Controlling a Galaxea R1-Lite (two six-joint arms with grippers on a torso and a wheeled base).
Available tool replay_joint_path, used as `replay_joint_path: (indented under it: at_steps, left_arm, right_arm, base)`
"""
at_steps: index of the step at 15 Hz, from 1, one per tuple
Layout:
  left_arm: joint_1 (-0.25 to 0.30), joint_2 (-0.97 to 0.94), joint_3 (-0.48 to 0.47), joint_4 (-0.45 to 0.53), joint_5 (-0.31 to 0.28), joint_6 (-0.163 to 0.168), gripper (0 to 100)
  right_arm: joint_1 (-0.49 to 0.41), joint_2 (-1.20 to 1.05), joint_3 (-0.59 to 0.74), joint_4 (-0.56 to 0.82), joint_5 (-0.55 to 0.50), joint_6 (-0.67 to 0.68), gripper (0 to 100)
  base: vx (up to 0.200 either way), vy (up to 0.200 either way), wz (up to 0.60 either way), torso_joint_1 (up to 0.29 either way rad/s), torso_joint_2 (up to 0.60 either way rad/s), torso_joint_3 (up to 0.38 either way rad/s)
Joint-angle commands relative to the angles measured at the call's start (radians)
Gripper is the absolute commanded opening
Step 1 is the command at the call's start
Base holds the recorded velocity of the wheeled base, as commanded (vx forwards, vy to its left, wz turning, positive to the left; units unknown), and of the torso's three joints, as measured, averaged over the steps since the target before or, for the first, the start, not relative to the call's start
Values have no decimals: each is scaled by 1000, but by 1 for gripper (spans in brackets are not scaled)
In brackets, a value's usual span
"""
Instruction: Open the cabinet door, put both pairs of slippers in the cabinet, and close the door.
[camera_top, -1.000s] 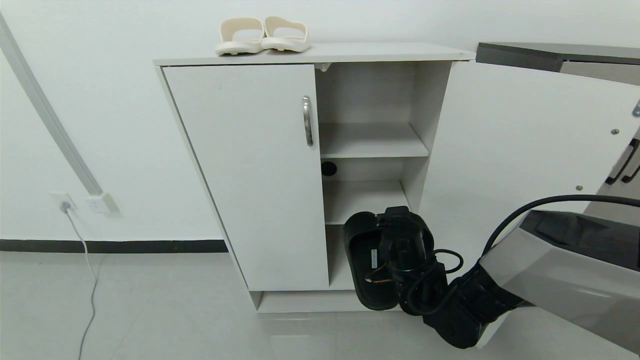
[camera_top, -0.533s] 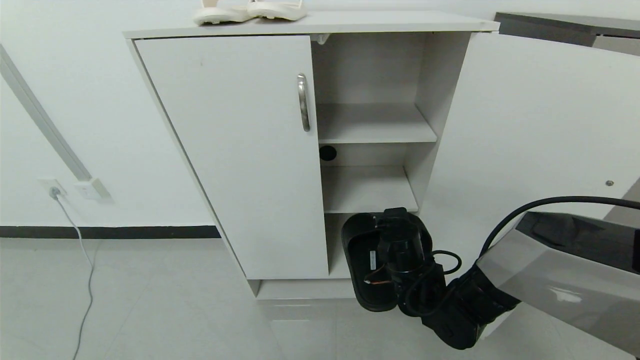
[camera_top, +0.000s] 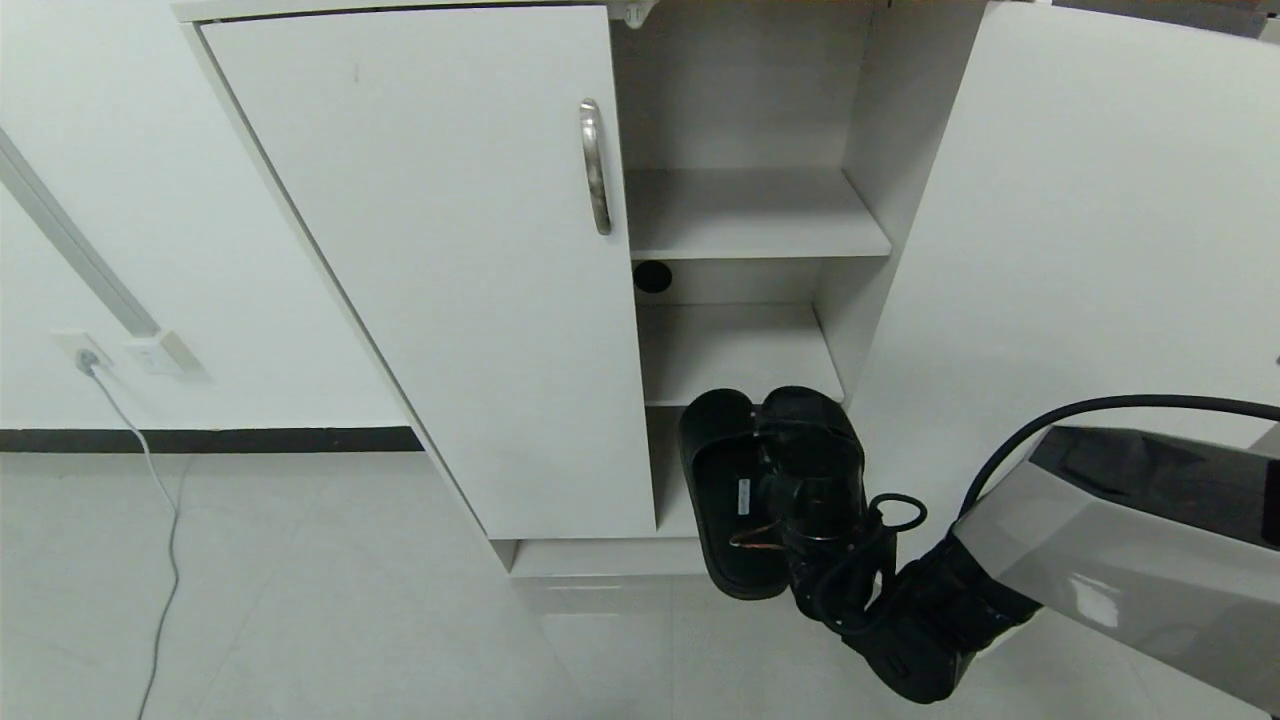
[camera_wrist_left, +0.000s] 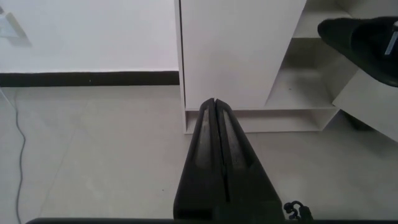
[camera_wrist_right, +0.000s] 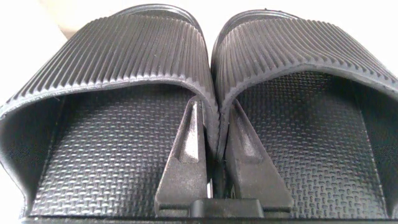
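Observation:
A white cabinet (camera_top: 450, 250) stands with its left door shut and its right door (camera_top: 1060, 220) swung open. Inside are two bare shelves (camera_top: 750, 215) and a bottom compartment (camera_top: 672, 490). My right gripper (camera_top: 800, 480) is shut on a pair of black slippers (camera_top: 735, 490), pinching their two inner edges together (camera_wrist_right: 214, 118). It holds them side by side at the mouth of the bottom compartment, toes toward the cabinet. My left gripper (camera_wrist_left: 215, 102) is shut and holds nothing. It hangs above the floor in front of the shut door, with the black slippers (camera_wrist_left: 364, 37) off to one side.
A metal handle (camera_top: 594, 165) is on the shut door. A wall socket (camera_top: 85, 355) and a trailing cord (camera_top: 140, 480) are at the left, over a black baseboard (camera_top: 200, 438). Bare tiled floor (camera_top: 350, 620) lies in front of the cabinet.
The head camera has tilted down and come closer, so the cabinet top with the cream slippers has left the view. The black slippers stay in my right gripper at the bottom compartment.

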Motion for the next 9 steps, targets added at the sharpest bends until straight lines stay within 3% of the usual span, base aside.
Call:
replay_joint_path:
  at_steps: [1, 3, 8, 9]
  left_arm:
    - [-1, 1, 0, 0, 1, -1, 0]
    - [-1, 1, 0, 0, 1, -1, 0]
    - [-1, 1, 0, 0, 1, -1, 0]
    - [-1, 1, 0, 0, 1, -1, 0]
  right_arm:
    - [1, 30, 12, -70, 1, -46, 0]
    - [-5, 72, 16, -156, 3, -99, 0]
    - [-5, 73, 15, -156, 4, -99, 0]
    - [-2, 73, 15, -156, 4, -99, 0]
  base:
    - [0, 0, 0, 0, 0, 0]
    - [0, 0, 0, 0, 0, 0]
    - [0, 0, 0, 0, 0, 0]
    - [200, 0, 0, 2, 2, 2]
